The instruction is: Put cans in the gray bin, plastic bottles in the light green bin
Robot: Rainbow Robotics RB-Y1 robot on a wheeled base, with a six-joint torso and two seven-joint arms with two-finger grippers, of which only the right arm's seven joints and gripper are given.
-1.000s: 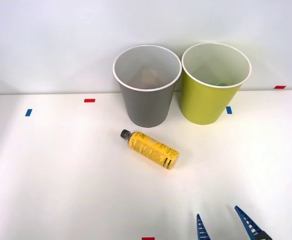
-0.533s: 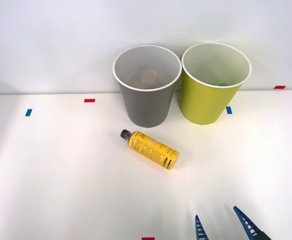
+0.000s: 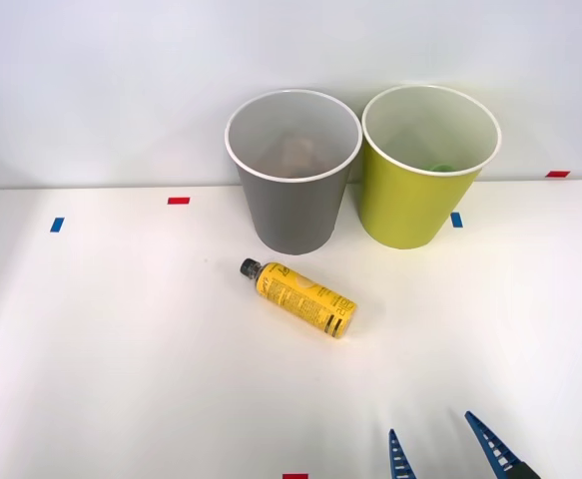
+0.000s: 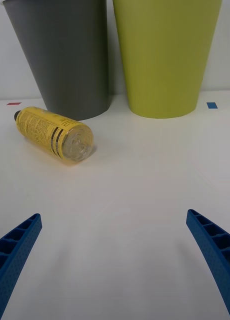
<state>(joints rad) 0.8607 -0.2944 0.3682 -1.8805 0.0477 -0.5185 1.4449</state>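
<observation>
Near the middle of the tabletop (image 3: 121, 339), a little toward its far edge, the yellow plastic bottle (image 3: 297, 297) lies on its side, its black cap pointing at the far-left corner and its clear base turned toward me. Just beyond it stand the gray bin (image 3: 292, 205) and, to its right, the light green bin (image 3: 415, 195), both upright along the far edge. Something pale and pinkish rests inside the gray bin, likely the can, though I cannot make it out for sure.

I judge the bottle light, stiff enough to squeeze gently, but smooth and round, so it may roll or slip. The best hold should be across the labelled middle of the body, with my fingers square to its long axis, not at the narrow cap.

My right gripper (image 3: 446, 451) hangs low at the near edge, right of centre, well apart from the bottle. Its blue ribbed fingers (image 4: 17, 245) are spread wide and hold nothing, pointing forward toward the bins.
</observation>
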